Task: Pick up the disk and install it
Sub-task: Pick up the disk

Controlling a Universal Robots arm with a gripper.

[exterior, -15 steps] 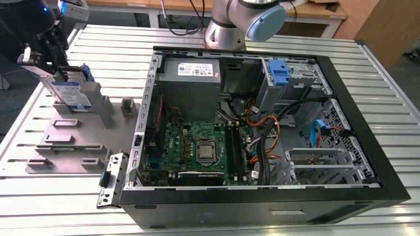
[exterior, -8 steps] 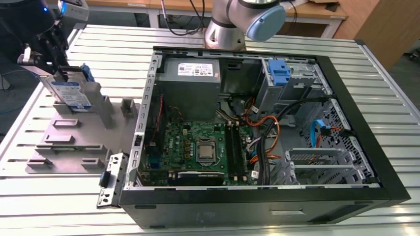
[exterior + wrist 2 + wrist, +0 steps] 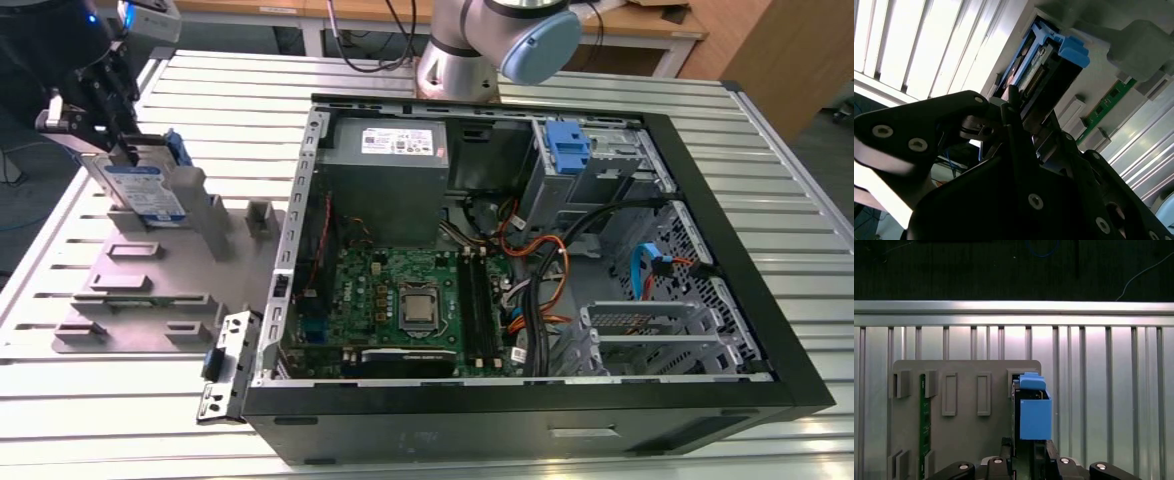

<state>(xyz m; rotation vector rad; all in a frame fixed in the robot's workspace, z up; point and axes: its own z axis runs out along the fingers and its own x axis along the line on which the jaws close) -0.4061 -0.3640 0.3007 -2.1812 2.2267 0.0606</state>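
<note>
You have the black gripper [image 3: 124,150] clamped on the top of the disk [image 3: 144,188] — a flat rectangular silver metal hard drive with a blue-and-white label and blue plastic rails. It stands on end at the grey slotted fixture plate [image 3: 134,290], about nine o'clock from the open black computer case [image 3: 534,420] on the silver slatted metal table [image 3: 227,90]. In the exterior view its long axis runs roughly twelve to six, top leaning slightly toward eleven, labelled face turned toward five o'clock — in the first wrist view the disk [image 3: 1035,415] sits edge-on between the jaws.
</note>
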